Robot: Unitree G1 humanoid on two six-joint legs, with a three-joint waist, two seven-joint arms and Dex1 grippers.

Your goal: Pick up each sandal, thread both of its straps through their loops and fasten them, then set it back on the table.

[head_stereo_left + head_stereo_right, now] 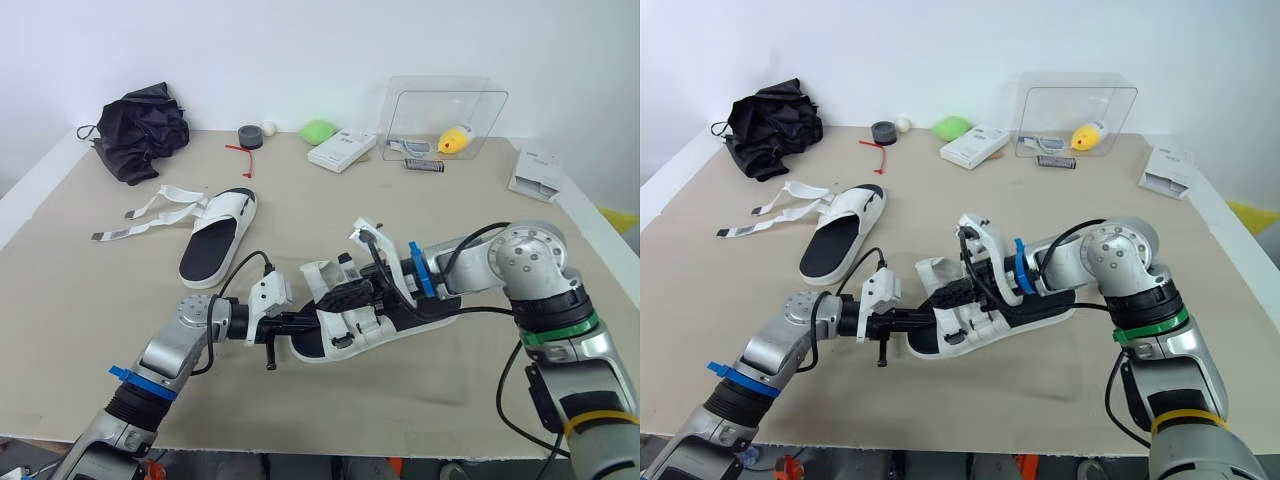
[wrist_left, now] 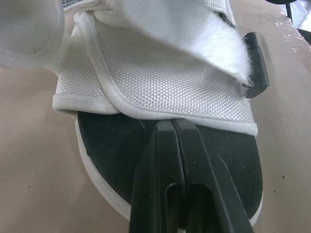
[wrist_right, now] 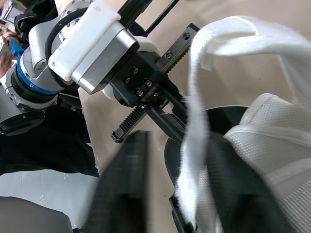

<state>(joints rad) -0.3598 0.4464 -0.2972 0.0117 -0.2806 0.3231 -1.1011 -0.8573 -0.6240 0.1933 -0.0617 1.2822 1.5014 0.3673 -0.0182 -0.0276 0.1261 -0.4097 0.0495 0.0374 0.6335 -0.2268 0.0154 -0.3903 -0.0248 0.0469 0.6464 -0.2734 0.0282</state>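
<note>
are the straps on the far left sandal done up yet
No, the far left sandal has its straps lying loose, spread out on the table beside it.

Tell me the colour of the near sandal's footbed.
The footbed is black; the left wrist view shows it best.

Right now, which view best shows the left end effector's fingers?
Left wrist view: the left end effector is seen close up, with its fingers shut together over the black footbed of the near sandal. The eye views show it small and side-on at that sandal's end. The right wrist view shows its housing and rack.
</note>
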